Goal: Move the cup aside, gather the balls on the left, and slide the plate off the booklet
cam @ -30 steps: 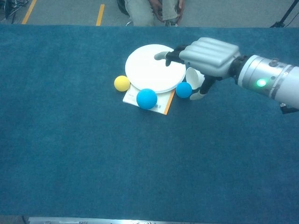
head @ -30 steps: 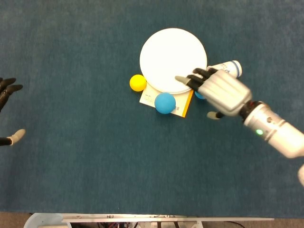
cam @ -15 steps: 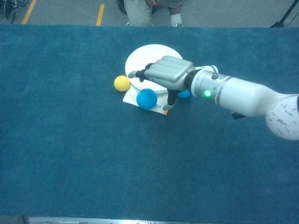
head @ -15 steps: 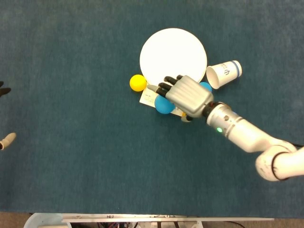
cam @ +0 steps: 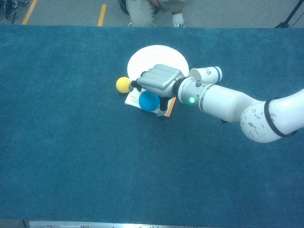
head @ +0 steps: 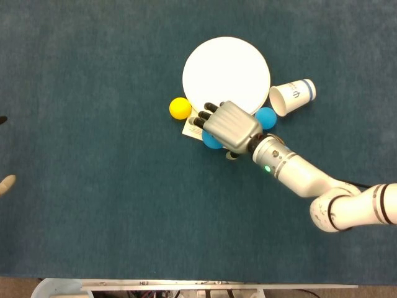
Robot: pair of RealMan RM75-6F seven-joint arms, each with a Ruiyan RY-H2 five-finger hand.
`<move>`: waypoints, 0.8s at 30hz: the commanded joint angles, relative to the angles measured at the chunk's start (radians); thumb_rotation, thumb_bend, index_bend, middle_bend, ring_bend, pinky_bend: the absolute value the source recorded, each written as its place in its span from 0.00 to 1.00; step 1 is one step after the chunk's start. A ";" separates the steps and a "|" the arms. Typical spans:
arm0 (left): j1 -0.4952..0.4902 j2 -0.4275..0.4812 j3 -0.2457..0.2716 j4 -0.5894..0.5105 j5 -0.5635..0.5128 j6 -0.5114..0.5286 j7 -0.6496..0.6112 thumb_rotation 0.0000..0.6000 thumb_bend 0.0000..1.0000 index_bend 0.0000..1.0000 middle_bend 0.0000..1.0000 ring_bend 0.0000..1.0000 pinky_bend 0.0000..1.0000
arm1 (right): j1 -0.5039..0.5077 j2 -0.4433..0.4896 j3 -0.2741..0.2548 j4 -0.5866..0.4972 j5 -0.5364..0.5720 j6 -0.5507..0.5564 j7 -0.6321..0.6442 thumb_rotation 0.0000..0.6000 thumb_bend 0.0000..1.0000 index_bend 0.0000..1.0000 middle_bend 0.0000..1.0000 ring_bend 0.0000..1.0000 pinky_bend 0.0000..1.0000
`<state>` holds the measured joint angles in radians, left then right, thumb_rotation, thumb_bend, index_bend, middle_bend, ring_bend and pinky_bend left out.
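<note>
From above, a second blue ball (head: 267,117) shows at 3 o'clock of the right hand (head: 231,126); the chest camera hides it. That hand has slid left over the large blue ball (cam: 149,100) on the booklet (cam: 167,107), grip unclear.

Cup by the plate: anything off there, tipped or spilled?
Yes. The white paper cup with a blue band lies on its side on the blue cloth, just right of the round white plate, its open mouth facing the plate. No spill is visible. The right hand is over the larger blue ball, not the cup.
</note>
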<state>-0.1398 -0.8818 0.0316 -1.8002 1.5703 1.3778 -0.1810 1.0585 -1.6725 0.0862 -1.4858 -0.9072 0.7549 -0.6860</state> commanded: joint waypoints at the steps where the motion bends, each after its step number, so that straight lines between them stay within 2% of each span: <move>1: 0.000 -0.001 0.001 0.003 0.000 -0.001 -0.003 1.00 0.18 0.15 0.11 0.05 0.05 | 0.002 -0.012 -0.008 0.013 -0.004 0.007 0.003 1.00 0.04 0.26 0.33 0.23 0.50; 4: 0.001 -0.002 0.001 0.008 -0.001 -0.001 -0.009 1.00 0.18 0.15 0.11 0.05 0.05 | 0.000 -0.020 -0.012 0.024 -0.017 0.017 0.011 1.00 0.12 0.33 0.36 0.27 0.55; 7: 0.001 -0.005 0.000 0.012 -0.002 -0.001 -0.014 1.00 0.18 0.15 0.11 0.05 0.05 | -0.002 -0.025 -0.018 0.031 -0.026 0.025 0.014 1.00 0.16 0.37 0.37 0.29 0.58; 16: 0.001 -0.009 0.001 0.023 -0.001 -0.003 -0.028 1.00 0.18 0.15 0.11 0.05 0.05 | -0.004 -0.032 -0.021 0.025 -0.032 0.043 0.013 1.00 0.21 0.50 0.41 0.34 0.66; 24: 0.007 0.000 0.005 0.015 0.003 0.006 -0.023 1.00 0.18 0.15 0.11 0.05 0.05 | 0.027 -0.028 0.032 -0.029 -0.021 0.038 0.032 1.00 0.21 0.52 0.42 0.34 0.68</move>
<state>-0.1331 -0.8824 0.0360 -1.7849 1.5725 1.3832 -0.2042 1.0776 -1.6998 0.1120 -1.5090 -0.9327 0.7930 -0.6506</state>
